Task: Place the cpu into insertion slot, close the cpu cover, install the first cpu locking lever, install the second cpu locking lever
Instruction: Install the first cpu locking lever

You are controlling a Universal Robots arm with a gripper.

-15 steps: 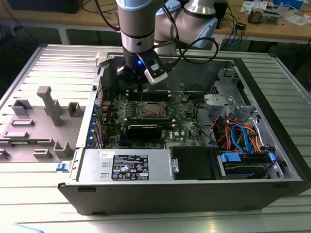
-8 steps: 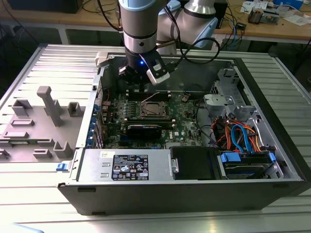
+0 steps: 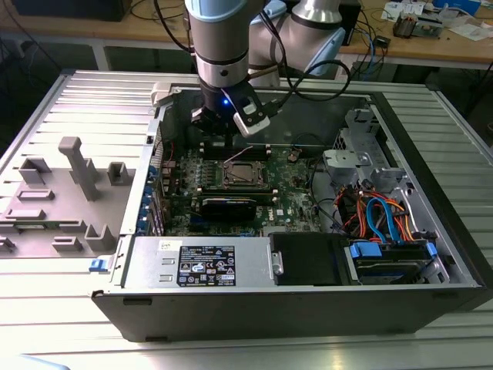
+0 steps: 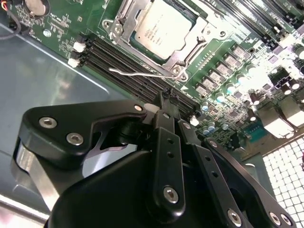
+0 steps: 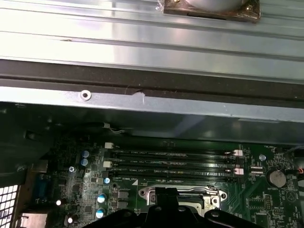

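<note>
1. The chip (image 4: pixel 164 26) sits flat in its socket (image 3: pixel 245 174) on the green board. The metal cover (image 4: pixel 122 19) lies down around it.
2. The fingers (image 4: pixel 165 118) are pressed together and hold nothing. They are poised above the memory slots (image 4: pixel 118 59), just beside the socket.
3. A thin wire lever (image 4: pixel 142 73) stands raised from the socket's corner. It appears unlatched, so latching it is judged the step in hand.
4. Recommended: bear on the lever's bent end, press down, then slide it sideways under its hook. Keep off the slot clips.
</note>
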